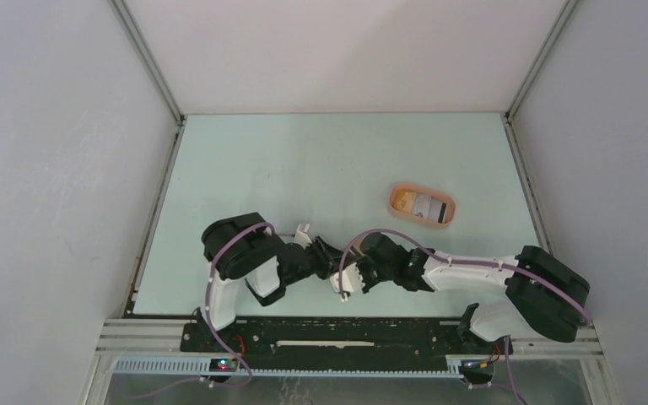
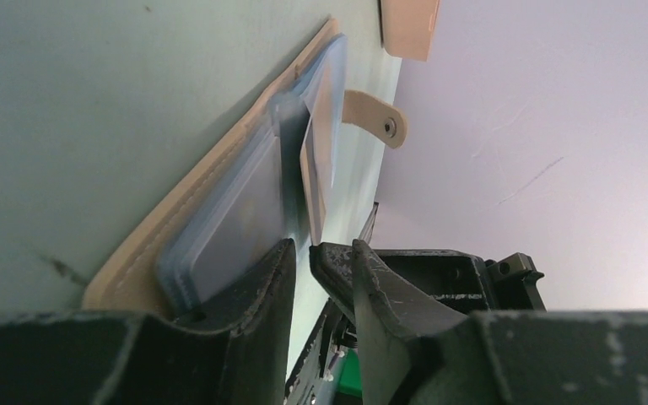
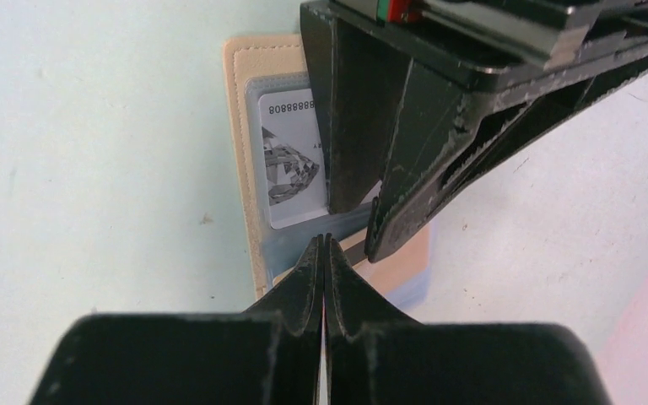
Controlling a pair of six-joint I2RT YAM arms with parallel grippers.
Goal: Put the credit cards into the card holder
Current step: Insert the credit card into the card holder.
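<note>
- Black fingers of the right hand [image 3: 325, 253] are pressed tight together, their tips right at the edge of the card holder [image 3: 240, 126]. I cannot tell whether anything thin sits between them.
- Left hand [image 2: 314, 257] stands partly open. Its gap is wider than the thin leaf of card or sleeve that rises from it, and one finger rests on the holder's clear sleeves [image 2: 236, 228].
- Both hands meet tip to tip over the holder, at the near middle of the bench [image 1: 304, 160].
- Tan and stitched, the card holder lies open and flat on the bench, with its snap tab [image 2: 377, 118] sticking out to one side.
- A grey-white card [image 3: 291, 164] with a diamond picture sits in one clear sleeve, partly covered by a finger of the left hand.
- A peach oval tray [image 1: 395, 196] sits on the bench farther off and to the right, well apart from the hands, with more credit cards [image 1: 420, 204] lying in it.
</note>
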